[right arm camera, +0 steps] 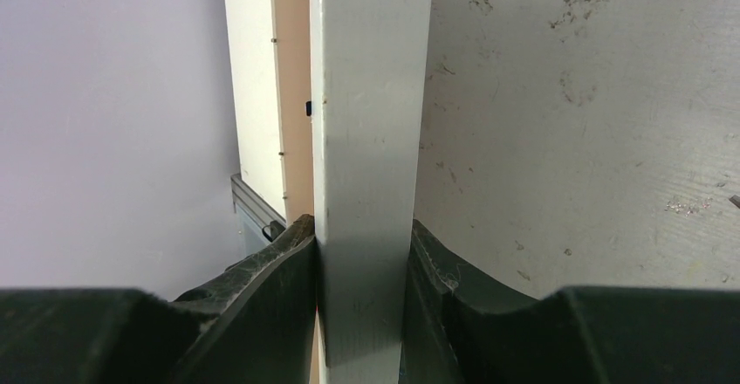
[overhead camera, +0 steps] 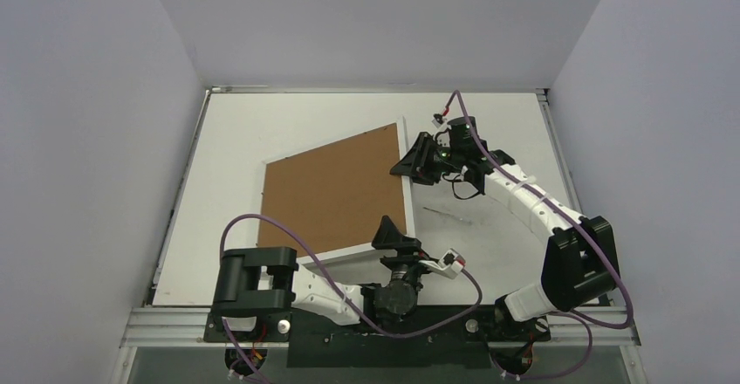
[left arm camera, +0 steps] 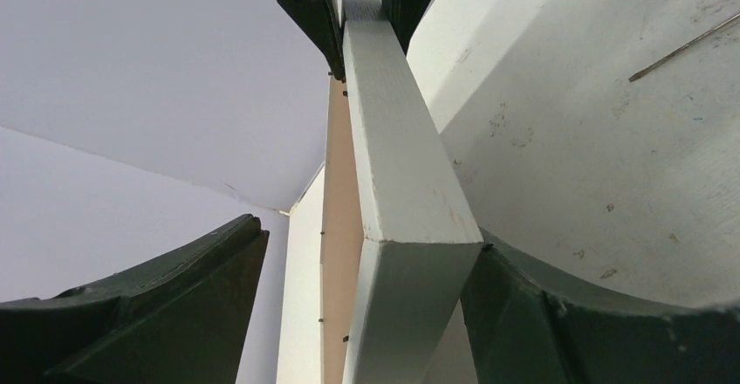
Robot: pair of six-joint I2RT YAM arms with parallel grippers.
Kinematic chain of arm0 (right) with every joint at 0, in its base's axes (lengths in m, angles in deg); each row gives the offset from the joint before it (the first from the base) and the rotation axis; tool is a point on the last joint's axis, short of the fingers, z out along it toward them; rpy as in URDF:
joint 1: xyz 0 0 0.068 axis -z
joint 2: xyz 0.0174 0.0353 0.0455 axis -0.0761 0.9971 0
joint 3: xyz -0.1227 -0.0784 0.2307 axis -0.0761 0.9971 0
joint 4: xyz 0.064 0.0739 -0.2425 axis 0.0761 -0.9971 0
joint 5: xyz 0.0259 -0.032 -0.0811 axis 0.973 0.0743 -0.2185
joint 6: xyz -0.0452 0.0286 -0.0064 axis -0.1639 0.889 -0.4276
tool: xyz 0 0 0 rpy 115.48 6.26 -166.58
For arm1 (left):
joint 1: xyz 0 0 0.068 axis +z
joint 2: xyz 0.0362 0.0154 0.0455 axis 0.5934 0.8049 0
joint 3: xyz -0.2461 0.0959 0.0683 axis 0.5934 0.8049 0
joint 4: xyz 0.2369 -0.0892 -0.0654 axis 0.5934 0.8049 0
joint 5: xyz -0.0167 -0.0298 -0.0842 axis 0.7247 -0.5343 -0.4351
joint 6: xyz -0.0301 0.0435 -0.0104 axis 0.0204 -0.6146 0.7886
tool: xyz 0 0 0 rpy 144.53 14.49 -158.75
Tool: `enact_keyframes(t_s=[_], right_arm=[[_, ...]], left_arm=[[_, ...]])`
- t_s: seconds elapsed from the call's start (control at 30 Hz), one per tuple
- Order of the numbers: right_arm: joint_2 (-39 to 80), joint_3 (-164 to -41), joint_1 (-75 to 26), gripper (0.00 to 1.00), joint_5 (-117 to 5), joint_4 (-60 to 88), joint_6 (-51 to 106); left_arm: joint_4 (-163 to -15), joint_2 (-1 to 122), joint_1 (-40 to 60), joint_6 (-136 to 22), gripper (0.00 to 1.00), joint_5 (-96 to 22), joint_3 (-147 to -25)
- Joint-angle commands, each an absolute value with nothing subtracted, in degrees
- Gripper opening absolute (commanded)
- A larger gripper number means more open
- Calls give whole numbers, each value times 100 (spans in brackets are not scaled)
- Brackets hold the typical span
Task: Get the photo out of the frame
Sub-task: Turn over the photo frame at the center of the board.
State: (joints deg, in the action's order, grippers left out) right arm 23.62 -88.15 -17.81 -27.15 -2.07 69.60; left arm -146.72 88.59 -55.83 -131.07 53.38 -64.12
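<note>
- Photo: not in sight from any view. Judged to sit inside the frame (overhead camera: 336, 192), under the brown backing board (overhead camera: 332, 188), face toward the table (overhead camera: 236, 140).
- Frame is back-up, turned diagonally, left of centre, its right side held up off the table. Its right-hand white rail runs from the near corner away to the far corner, and both tools sit on that one rail.
- Right gripper (overhead camera: 410, 164) is near the middle of the rail. Its wrist view shows both fingers (right arm camera: 279, 262) pressed against the rail's sides, clamped on the frame.
- Left gripper (overhead camera: 390, 231) is at the near corner, straddling it with jaws apart: one finger sits close by the corner, the other stands well clear. No grip there.
- Judgement: the backing must come off first. The board lies left of both tools, and the free left arm is the one to reach it.
- Rail: painted, flat-faced, square-edged, lightly scuffed. Board: matt fibreboard with small tabs along its edge. Table: white, scratched and speckled.
</note>
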Motion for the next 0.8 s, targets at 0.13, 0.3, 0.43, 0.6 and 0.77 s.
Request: enact_keyframes(t_s=[0.13,0.3,0.43,0.6,0.77], right_arm=[[1966,-9284,-1752,12,-2824,-120,6798],[1958,-9294,-1754,13,-2871,-158,6768],[1958,-9302,-1759,20,-2906,-174,6759],[1905,-9345,-1740,59,-3006,-251,6647],[1810,-9497,-1608,95,-3346,-514,6379]], left_arm=[[-15947,8895,-5456,-13496,70,5521,-5960],[-17193,9194,-5438,-14382,37,5653,-5762],[-18090,9466,-5422,-15092,11,5726,-5756],[-18095,9292,-5451,-14955,0,5776,-5721],[-18082,8772,-5544,-14963,0,5714,-5875]])
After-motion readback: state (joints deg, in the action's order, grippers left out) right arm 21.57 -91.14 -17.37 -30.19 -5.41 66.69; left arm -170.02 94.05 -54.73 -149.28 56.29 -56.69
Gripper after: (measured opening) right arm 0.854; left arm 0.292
